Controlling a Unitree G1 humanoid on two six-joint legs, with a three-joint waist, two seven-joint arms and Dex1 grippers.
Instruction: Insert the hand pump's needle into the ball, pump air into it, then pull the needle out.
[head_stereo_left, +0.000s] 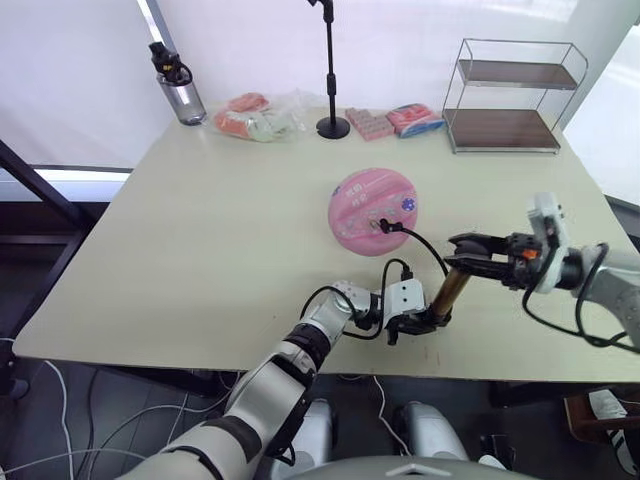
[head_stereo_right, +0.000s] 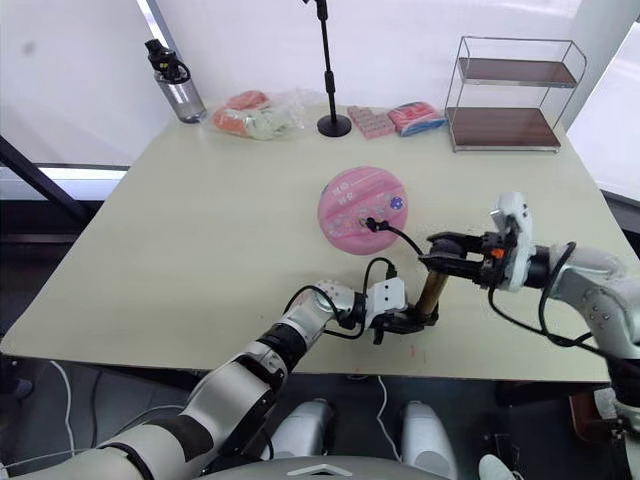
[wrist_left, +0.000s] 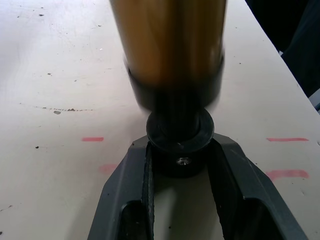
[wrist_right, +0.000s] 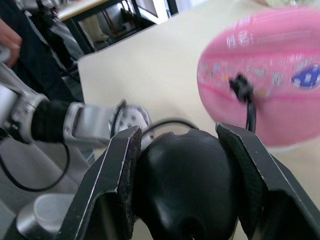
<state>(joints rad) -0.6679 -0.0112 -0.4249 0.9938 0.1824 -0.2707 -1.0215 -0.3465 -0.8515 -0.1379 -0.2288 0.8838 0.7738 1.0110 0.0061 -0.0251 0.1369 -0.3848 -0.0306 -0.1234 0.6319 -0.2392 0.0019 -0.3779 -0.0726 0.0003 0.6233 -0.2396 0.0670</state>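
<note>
**Two grippers steady a pump as the needle sits in the ball**

The left gripper (head_stereo_left: 425, 322), its two black fingers clamped on the black lower end cap, pins the base of the slim gold-bronze metal hand pump (head_stereo_left: 447, 290) to the near edge of the pale table (head_stereo_left: 200, 240), apparently so the cylinder will not slide while it is worked. The right gripper (head_stereo_left: 470, 249), reaching in from the right, has its fingers closed around the rounded black handle (wrist_right: 187, 185) at the pump's top, a hold that suits driving the plunger up and down. The pump stands tilted, top leaning right, between the two grippers. From it a thin black hose (head_stereo_left: 425, 245) loops toward the far left to a small black fitting (wrist_right: 241, 86) pressed against the pink ball (head_stereo_left: 372, 210); the needle itself is too small to make out, but appears already inserted. The ball, printed with small colourful cartoon marks and white lettering, rests near the table's centre, looking soft and somewhat flattened.
</note>
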